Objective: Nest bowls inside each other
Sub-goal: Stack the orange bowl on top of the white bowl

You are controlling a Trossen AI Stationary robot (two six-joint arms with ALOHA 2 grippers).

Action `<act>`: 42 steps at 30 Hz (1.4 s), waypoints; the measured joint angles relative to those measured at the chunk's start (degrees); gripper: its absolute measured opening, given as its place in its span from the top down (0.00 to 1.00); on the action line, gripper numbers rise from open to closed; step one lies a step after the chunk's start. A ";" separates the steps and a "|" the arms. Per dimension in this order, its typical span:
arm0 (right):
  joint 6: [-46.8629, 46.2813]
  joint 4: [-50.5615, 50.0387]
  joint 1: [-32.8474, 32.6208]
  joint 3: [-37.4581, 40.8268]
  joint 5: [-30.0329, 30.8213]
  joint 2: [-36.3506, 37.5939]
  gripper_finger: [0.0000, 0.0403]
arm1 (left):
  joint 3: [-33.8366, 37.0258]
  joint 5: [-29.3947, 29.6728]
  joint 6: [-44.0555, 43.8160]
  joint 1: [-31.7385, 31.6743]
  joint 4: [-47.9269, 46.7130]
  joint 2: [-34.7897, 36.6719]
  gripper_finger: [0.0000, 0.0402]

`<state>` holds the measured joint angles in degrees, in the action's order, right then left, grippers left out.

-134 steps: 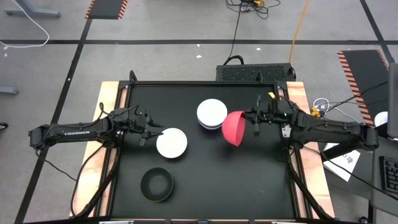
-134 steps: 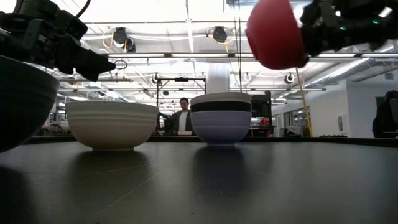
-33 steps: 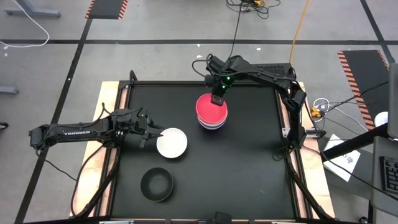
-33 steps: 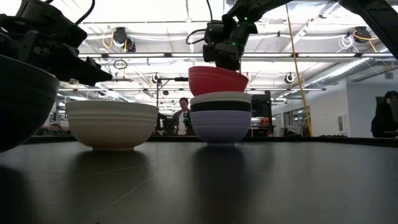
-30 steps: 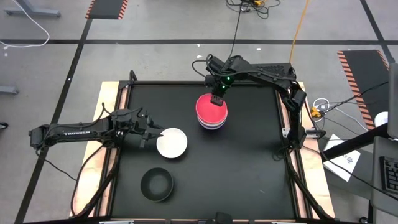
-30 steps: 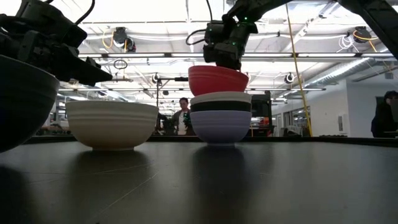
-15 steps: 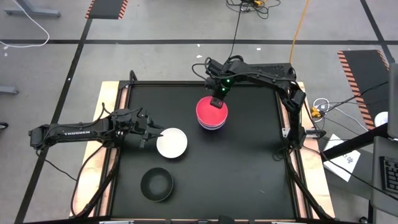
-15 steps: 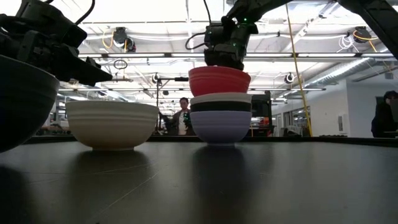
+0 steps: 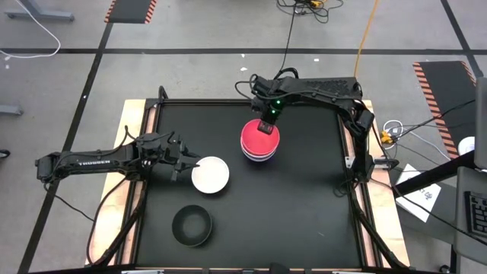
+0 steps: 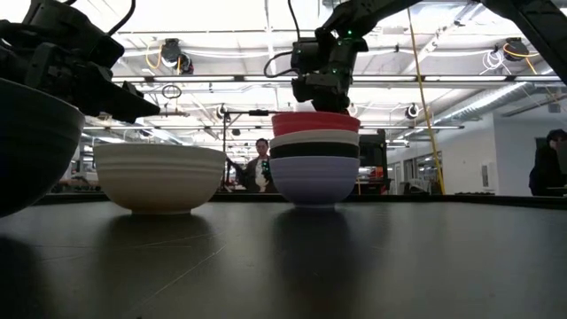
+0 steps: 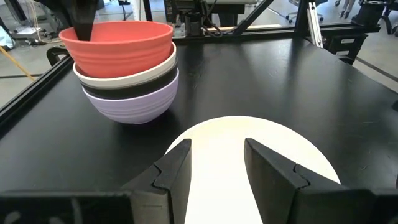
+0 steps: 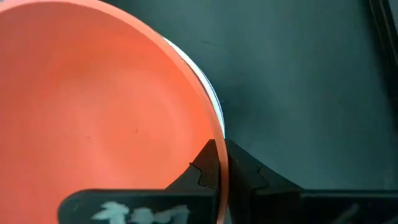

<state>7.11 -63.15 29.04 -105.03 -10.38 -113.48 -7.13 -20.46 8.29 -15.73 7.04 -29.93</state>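
1. Nearest the front edge, a lone black bowl [image 9: 192, 226] sits upright on the tabletop [image 9: 304, 205], left of centre and well apart from the others.
2. Farther in, a single white bowl [image 9: 210, 174] stands left of centre. The left gripper [image 9: 183, 162] waits just beside its left rim, its jaws spread and holding nothing; in the left wrist view they frame the bowl's rim without closing on it.
3. Farther still, near the middle of the tabletop, stands the stack: a lavender bowl [image 10: 314, 184] at the bottom, then a black one [image 10: 314, 151], then a white one [image 10: 314, 139], with the red bowl [image 9: 260, 138] seated on top so that only its rim band shows above the white rim in the low view.
4. The right gripper [image 9: 265, 125] reaches in from the far side, jaws clenched on the far rim of the red bowl, one inside the wall and one outside, as the right wrist view shows.
5. These bowls look like light, stiff, thin-walled plastic, probably smooth enough to slip, so a pinch across the rim seems the sound hold; a light bowl may cling to the jaws on release and tip.
6. Two bowls remain loose, so the nesting is judged roughly two-thirds done.
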 joint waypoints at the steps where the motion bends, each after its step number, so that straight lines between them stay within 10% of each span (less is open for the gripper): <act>1: -0.04 -0.53 -0.16 0.01 0.25 -0.01 1.00 | 0.01 0.01 0.00 0.00 -0.04 0.00 0.63; 42: -1.28 -2.75 -2.11 4.55 -0.78 -0.23 1.00 | 0.01 -0.01 -1.10 0.00 0.03 0.00 0.63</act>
<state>5.83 -65.90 26.93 -100.49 -11.16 -113.71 -7.11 -20.47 7.19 -15.73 7.07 -29.93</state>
